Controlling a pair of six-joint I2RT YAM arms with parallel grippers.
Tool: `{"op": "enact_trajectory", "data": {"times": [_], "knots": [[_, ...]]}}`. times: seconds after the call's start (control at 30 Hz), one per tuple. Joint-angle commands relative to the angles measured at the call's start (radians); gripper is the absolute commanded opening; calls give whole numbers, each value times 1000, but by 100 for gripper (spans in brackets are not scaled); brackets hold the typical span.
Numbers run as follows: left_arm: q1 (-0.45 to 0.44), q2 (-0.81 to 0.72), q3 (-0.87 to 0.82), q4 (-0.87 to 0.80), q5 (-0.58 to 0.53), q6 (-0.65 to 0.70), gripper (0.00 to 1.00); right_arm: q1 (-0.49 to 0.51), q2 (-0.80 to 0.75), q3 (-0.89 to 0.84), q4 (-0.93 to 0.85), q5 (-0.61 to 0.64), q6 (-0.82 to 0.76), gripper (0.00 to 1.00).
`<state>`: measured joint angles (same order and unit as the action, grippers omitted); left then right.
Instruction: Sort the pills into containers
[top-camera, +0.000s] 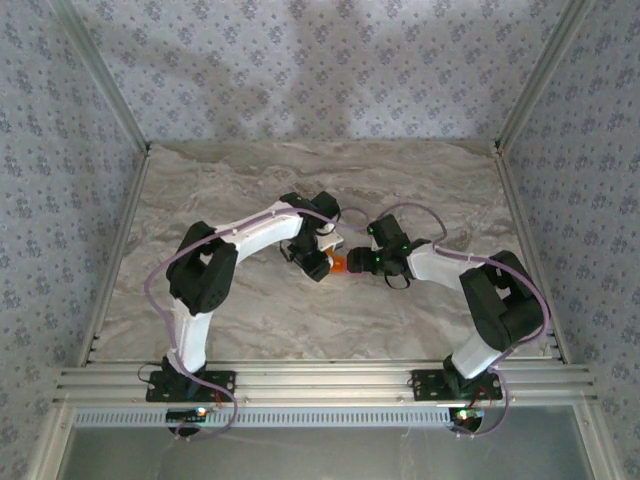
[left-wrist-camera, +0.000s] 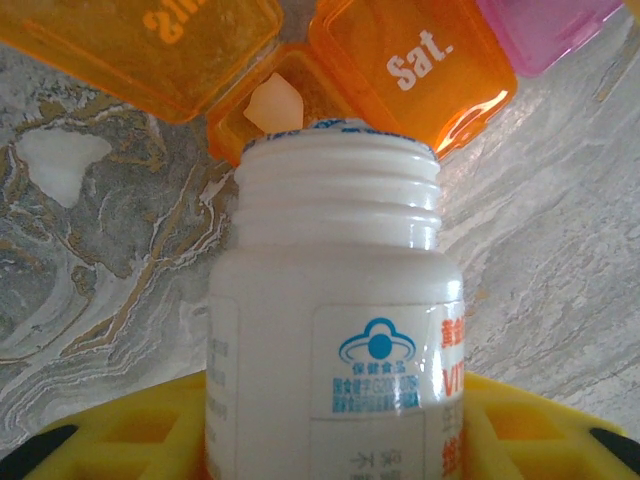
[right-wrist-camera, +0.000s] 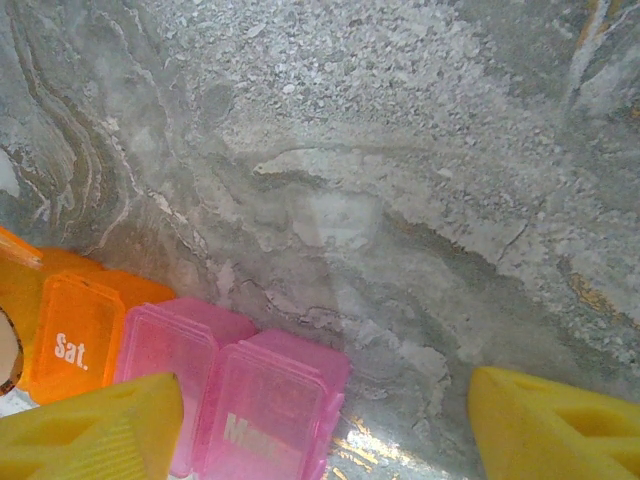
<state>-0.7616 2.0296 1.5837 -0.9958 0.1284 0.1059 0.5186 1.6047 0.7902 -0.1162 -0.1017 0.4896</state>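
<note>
We are seeing a pill (left-wrist-camera: 272, 103) lying in an open orange compartment of the containers (left-wrist-camera: 400, 60); left fingers (left-wrist-camera: 130, 435) are clamping the bottle (left-wrist-camera: 335, 330), right fingers (right-wrist-camera: 545, 425) standing apart.

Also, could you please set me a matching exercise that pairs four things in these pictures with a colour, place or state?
Things:
1 bottle
2 pill
3 Sat. lid
4 table

Descriptions:
A grey marble
B lying in an orange box
C white, cap off
D orange, with white lettering

Pairs: 1-C, 2-B, 3-D, 4-A
</note>
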Motion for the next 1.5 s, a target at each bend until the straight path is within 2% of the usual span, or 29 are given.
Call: {"op": "enact_trajectory", "data": {"times": [0.0,0.5,0.9,1.47], "knots": [[-8,28,34,-71,-22,15,0,4,34,3,-4,-7,15,77],[-7,26,27,-59,-39,16,0,6,35,-3,-1,-8,18,77],[-5,-50,-43,35,-71,4,0,5,41,-4,-2,-8,17,77],[9,-118,-111,111,-47,-5,0,6,52,4,-5,-9,20,77]]}}
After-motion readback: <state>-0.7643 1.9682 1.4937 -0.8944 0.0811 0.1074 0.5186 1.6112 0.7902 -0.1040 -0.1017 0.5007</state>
